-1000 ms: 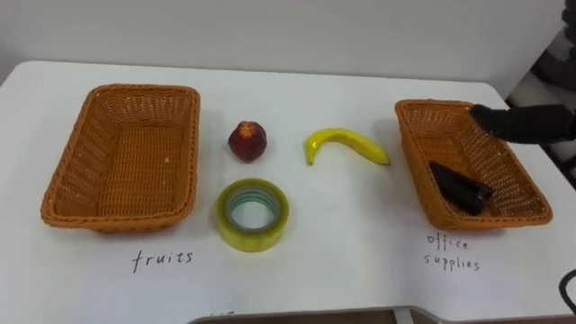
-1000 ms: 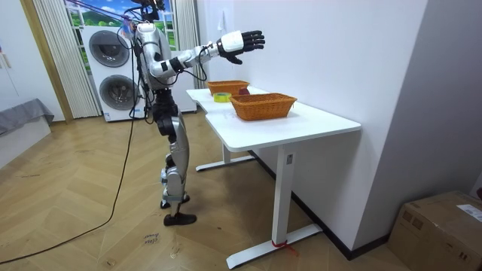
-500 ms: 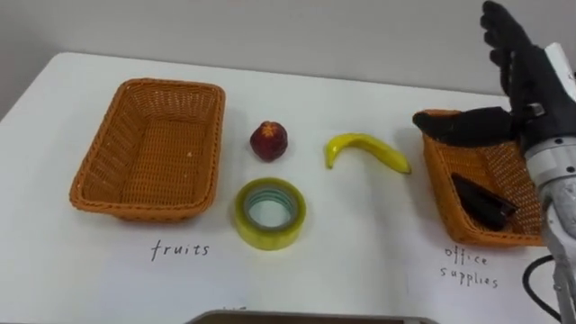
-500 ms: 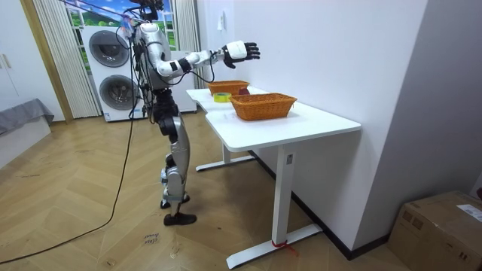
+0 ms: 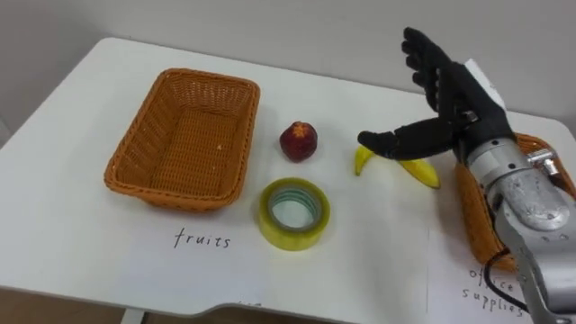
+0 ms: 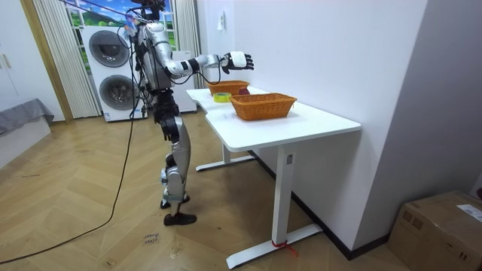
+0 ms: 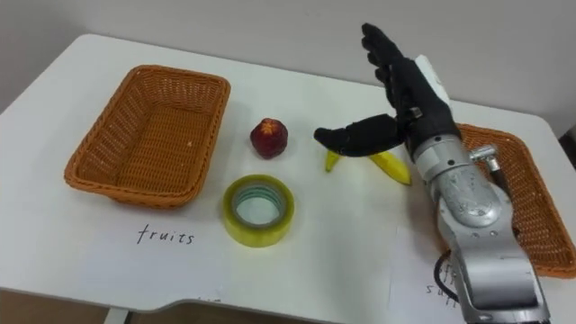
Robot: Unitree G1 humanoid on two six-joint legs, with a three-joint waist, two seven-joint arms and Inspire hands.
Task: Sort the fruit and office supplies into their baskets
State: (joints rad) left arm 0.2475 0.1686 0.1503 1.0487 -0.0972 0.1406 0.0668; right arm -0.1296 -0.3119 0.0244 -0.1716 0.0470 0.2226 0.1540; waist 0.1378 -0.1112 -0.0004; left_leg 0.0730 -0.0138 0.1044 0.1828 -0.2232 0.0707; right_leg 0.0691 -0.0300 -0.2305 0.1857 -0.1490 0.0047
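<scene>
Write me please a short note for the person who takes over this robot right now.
Right hand: open, fingers spread, over the yellow banana, not closed on it.
Between the baskets on the white table: banana, small red fruit, yellow roll of tape.
Left woven orange basket: empty.
Right woven orange basket: partly hidden by the right arm.
Done: no fruit sorted. Left: both fruits into the left basket, tape into the right.

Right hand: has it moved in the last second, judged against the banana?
Yes. The right hand, fingers spread, has shifted to the robot's left: from over the office basket to above the banana.
</scene>
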